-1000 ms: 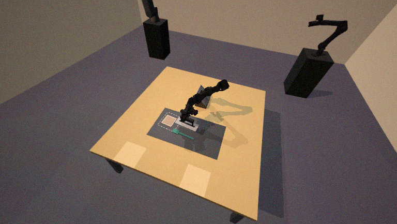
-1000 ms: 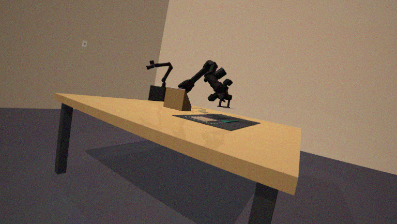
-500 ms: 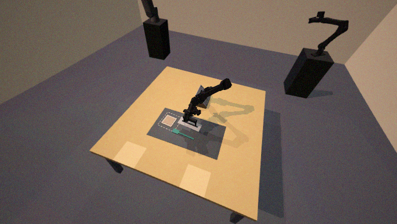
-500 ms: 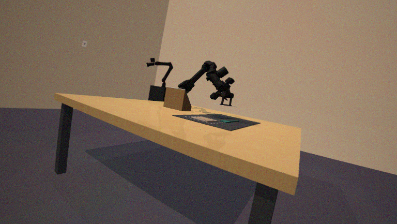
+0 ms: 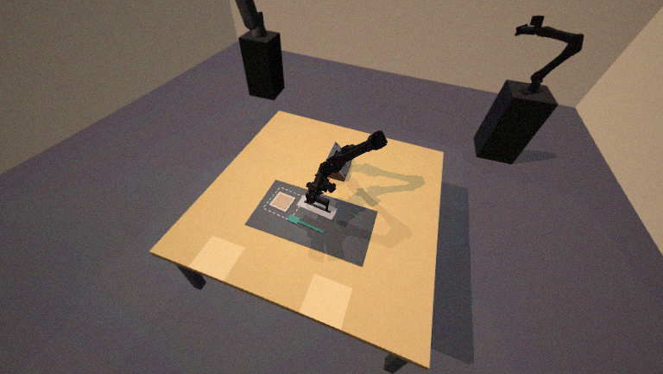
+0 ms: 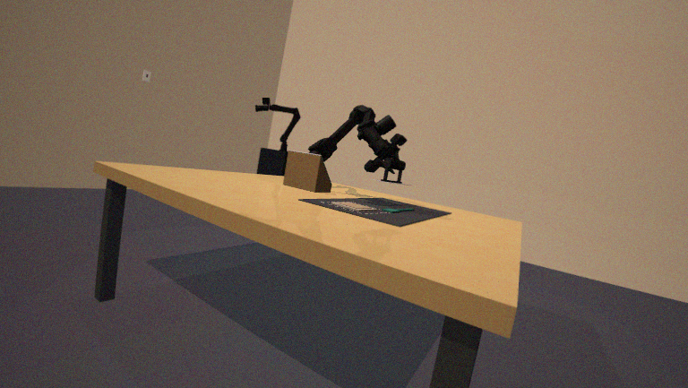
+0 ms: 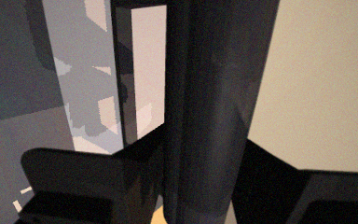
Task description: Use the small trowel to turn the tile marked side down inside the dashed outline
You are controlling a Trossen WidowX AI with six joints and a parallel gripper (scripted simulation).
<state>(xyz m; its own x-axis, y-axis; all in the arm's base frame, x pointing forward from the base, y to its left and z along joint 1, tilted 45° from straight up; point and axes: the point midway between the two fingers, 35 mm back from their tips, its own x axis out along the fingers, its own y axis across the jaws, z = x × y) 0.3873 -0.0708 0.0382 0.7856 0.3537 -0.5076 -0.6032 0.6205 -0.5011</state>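
The tile (image 5: 282, 201) (image 6: 353, 205) lies flat inside the dashed outline (image 5: 264, 208) on the dark mat (image 5: 354, 247) (image 6: 403, 220). Its upper face is pinkish beige with a pale rim, and no dark mark shows on it. My gripper (image 5: 312, 197) (image 7: 196, 128) is shut on the black handle of the small trowel. The trowel's pale flat blade (image 5: 332, 213) (image 7: 86, 79) is level, to the right of the tile in the top view. The exterior view shows the trowel above the mat, clear of the tile. The wrist view shows the handle up close, hiding part of the blade.
A teal spatula-like tool (image 5: 311, 226) (image 6: 398, 210) lies on the mat in front of the trowel. A wedge-shaped block (image 6: 304, 171) stands on the table (image 5: 391, 291) (image 6: 227, 206) behind the mat, close to the arm. Two other arms on black pedestals stand beyond the table.
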